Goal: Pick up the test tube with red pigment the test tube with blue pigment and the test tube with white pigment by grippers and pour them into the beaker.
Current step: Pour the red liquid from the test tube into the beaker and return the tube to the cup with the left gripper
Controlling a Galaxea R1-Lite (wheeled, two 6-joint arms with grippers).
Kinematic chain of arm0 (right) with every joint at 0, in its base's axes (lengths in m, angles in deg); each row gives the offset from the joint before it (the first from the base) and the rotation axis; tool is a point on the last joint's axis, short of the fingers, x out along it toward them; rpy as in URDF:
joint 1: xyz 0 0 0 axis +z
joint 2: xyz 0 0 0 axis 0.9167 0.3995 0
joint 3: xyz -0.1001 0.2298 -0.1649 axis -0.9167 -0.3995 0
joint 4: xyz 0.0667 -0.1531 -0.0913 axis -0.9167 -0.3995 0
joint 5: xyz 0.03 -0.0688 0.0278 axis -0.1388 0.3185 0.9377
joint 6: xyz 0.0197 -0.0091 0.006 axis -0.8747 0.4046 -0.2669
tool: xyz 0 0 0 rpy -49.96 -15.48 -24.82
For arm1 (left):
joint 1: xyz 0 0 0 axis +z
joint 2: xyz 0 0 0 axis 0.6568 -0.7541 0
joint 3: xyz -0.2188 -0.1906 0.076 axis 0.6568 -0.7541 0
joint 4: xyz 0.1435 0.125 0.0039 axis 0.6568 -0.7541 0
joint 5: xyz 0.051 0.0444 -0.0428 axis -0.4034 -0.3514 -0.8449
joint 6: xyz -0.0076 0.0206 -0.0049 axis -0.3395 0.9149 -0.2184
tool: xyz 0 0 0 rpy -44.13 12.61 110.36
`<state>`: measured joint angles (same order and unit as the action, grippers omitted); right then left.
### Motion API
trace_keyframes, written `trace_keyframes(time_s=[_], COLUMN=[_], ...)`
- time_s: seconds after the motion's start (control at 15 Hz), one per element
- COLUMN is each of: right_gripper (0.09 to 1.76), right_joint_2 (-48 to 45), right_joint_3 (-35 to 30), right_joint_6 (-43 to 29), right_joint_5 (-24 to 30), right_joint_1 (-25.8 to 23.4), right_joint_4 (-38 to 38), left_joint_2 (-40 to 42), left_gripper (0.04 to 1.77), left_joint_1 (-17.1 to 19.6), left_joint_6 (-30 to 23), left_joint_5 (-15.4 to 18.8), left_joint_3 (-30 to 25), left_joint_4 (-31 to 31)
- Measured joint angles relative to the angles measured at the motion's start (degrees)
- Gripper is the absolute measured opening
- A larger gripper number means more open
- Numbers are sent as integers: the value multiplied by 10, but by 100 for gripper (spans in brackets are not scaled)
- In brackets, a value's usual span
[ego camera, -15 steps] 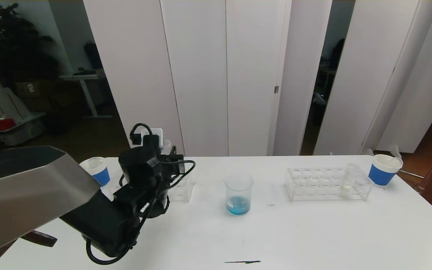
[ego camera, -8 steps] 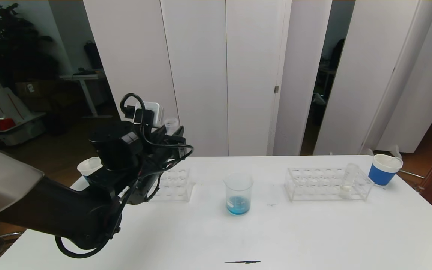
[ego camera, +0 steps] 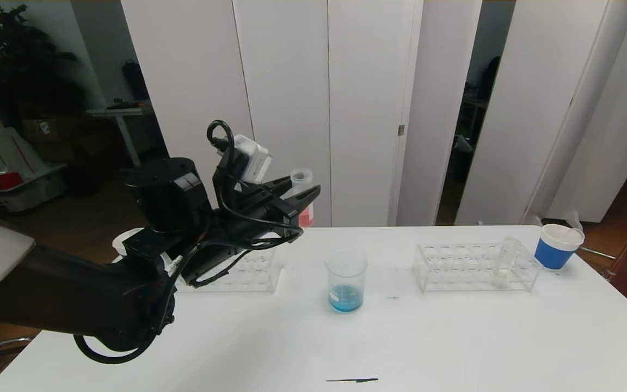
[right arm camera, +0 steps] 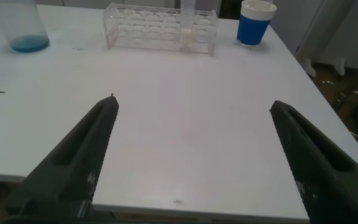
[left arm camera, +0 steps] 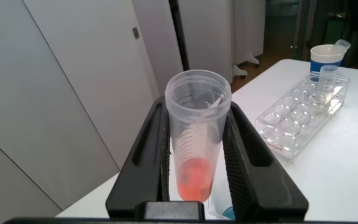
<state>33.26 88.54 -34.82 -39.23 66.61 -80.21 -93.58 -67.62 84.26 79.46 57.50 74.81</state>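
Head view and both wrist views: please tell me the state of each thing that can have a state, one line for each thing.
left gripper: raised left of the beaker, shut on the red test tube.
red test tube: upright, red liquid at bottom.
beaker: standing, blue liquid at bottom.
white test tube: standing in right rack.
left rack: no tubes visible.
right gripper: open, holding nothing, low at the table's near edge.
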Motion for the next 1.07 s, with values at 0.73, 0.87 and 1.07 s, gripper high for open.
trace_keyframes(time_s=[0.73,0.87,1.07], right_gripper=[175,175,175], right_joint_2=[0,0,0], right_joint_3=[0,0,0], right_joint_6=[0,0,0], right_joint_5=[0,0,0], right_joint_1=[0,0,0], right_joint_4=[0,0,0], left_joint_2=[-170,-188,-206], left_gripper=[60,60,60], left_joint_1=[-3,8,28], left_joint_6=[270,337,431], left_joint_5=[108,132,159], left_joint_3=[107,107,97], left_joint_4=[91,127,156])
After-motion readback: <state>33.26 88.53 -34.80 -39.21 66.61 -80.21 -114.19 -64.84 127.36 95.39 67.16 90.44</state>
